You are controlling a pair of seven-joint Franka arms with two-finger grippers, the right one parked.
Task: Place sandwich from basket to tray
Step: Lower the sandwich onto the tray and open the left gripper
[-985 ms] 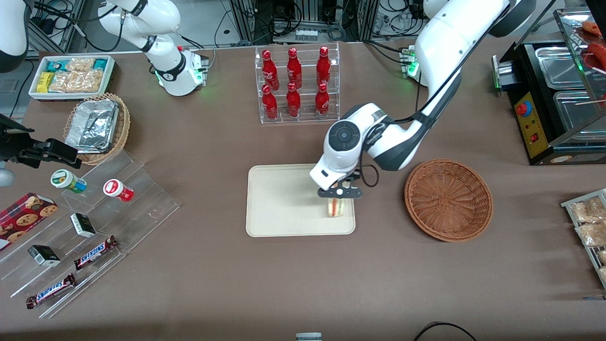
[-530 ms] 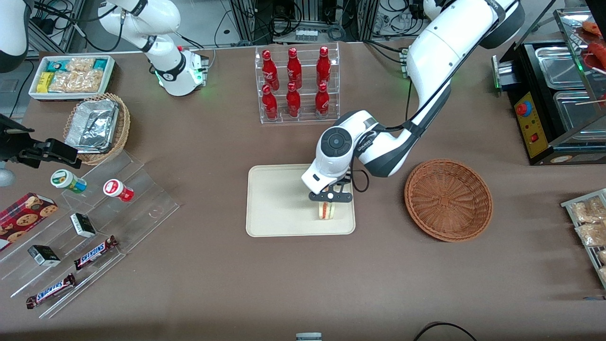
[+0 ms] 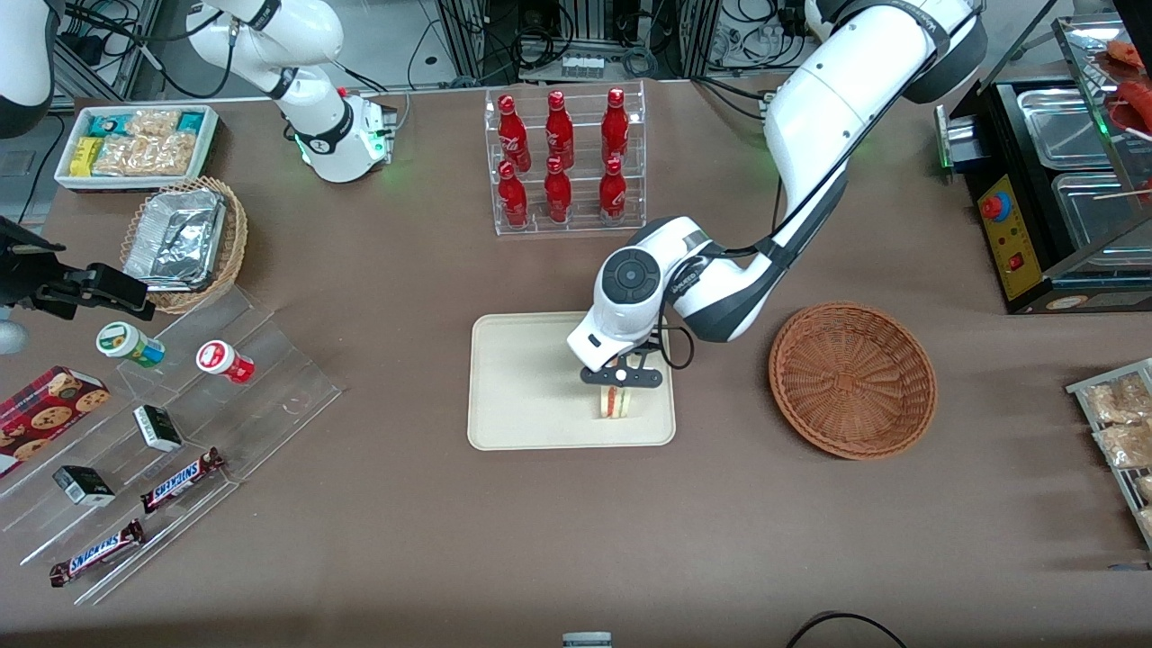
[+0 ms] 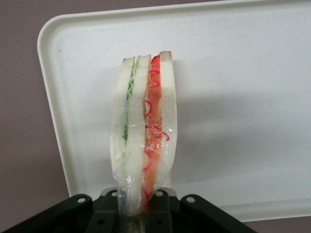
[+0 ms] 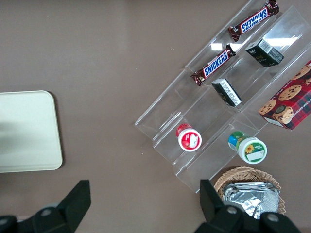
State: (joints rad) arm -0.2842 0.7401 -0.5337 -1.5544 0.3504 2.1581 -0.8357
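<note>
Over the last second the hand (image 3: 620, 385), clamped on the wrapped sandwich (image 3: 615, 402), has carried it farther inward over the tray (image 3: 522, 387), well away from the emptied basket (image 3: 851, 379), apparently lowering it, so release seems near.

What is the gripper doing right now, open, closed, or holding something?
Gripper: closed on the sandwich, holding it over the tray.

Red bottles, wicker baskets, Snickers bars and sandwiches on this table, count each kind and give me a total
Red bottles: 6
Wicker baskets: 2
Snickers bars: 2
Sandwiches: 1, held by the gripper over the tray
Total: 11
</note>
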